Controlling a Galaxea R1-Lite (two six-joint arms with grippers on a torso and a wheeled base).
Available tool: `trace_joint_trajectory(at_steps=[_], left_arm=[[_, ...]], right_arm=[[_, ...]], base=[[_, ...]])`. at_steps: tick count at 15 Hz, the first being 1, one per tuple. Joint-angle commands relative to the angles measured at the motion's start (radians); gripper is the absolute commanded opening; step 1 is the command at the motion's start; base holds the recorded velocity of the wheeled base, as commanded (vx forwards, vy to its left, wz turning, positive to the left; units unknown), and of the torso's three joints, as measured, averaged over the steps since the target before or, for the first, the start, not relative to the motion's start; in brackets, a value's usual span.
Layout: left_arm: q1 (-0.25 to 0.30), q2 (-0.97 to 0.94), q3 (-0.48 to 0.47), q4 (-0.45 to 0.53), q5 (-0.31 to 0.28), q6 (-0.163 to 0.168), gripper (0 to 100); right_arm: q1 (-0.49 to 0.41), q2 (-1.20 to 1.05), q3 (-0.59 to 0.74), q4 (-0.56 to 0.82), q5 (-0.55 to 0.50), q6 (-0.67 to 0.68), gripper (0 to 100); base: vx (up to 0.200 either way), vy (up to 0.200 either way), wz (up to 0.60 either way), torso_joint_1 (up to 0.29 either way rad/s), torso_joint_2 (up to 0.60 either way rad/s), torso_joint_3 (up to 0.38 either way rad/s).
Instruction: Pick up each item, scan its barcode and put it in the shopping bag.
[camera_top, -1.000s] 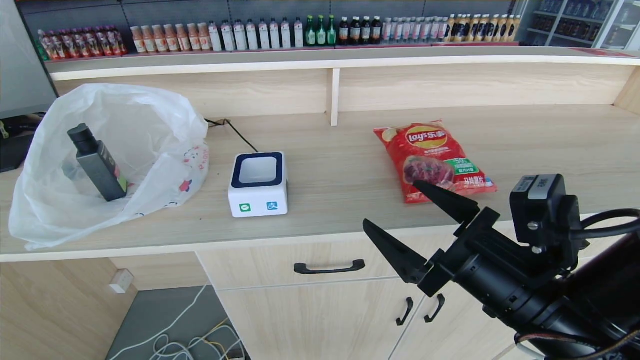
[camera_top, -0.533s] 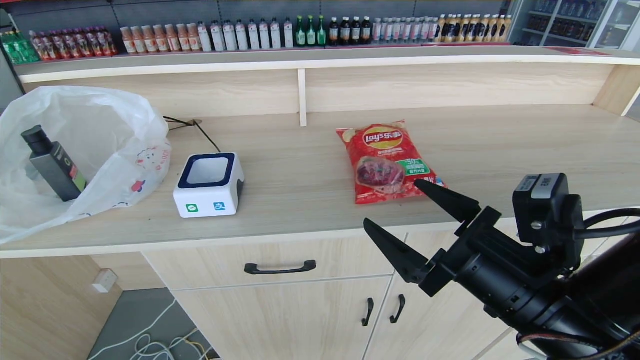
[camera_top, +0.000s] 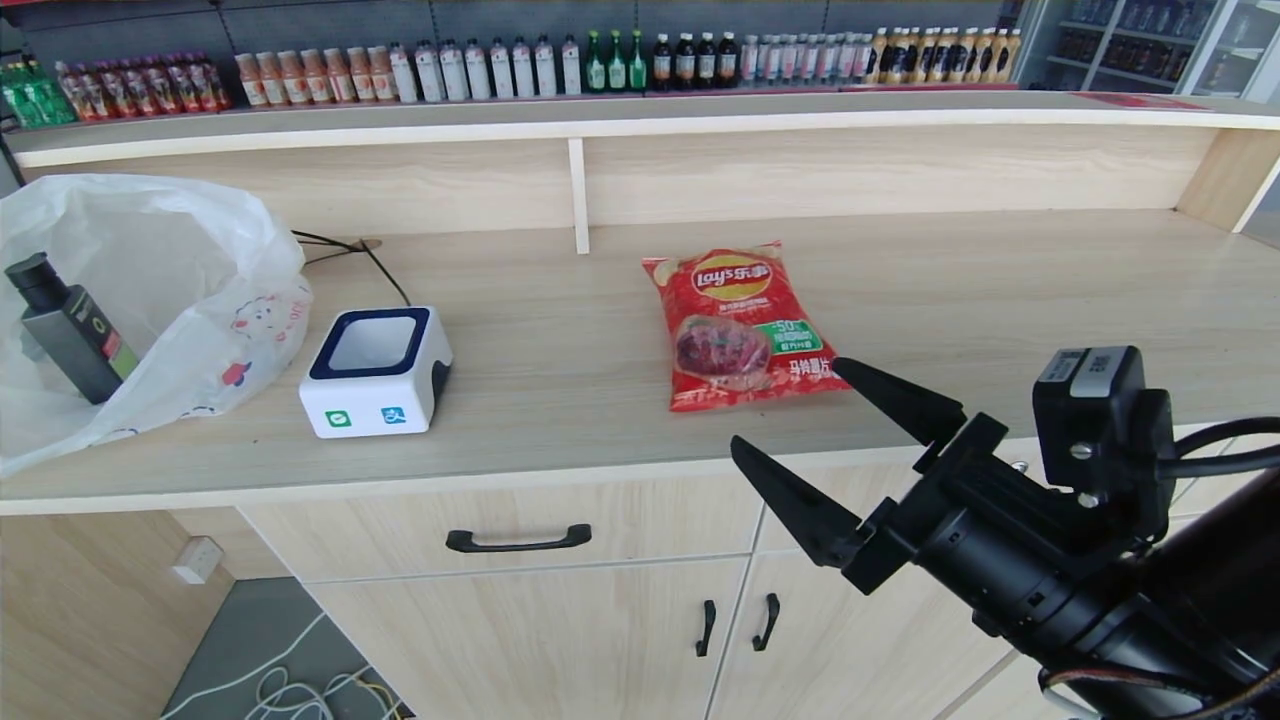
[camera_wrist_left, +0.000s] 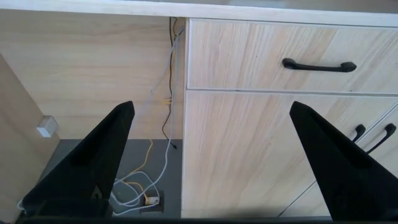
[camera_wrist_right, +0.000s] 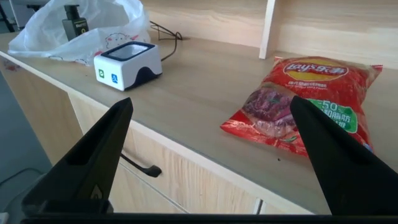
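One red chip bag (camera_top: 741, 325) lies flat, seemingly sealed, near the spread right claw (camera_top: 785, 401).

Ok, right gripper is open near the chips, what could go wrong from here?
1. The chip bag lies flat and face up, so the right gripper may slide off or crush it, and the barcode is likely underneath, away from the scanner.
2. The shopping bag is limp; the chip bag could snag its rim.
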Motion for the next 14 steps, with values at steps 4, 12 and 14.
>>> trace_joint_trajectory(at_steps=[4, 12, 14], left_arm=[[0.000, 0.000, 0.000, 0.000, -0.001, 0.000, 100], [0.000, 0.000, 0.000, 0.000, -0.001, 0.000, 100], [0.000, 0.000, 0.000, 0.000, -0.001, 0.000, 100]], right_arm=[[0.000, -0.018, -0.003, -0.002, 0.001, -0.002, 100], [0.001, -0.058, -0.071, -0.002, -0.001, 0.001, 100], [0.003, -0.064, -0.147, -0.002, 0.006, -0.001, 100]], base=[[0.000, 0.000, 0.00, 0.000, 0.00, 0.000], [0.000, 0.000, 0.00, 0.000, 0.00, 0.000], [0.000, 0.000, 0.00, 0.000, 0.00, 0.000]])
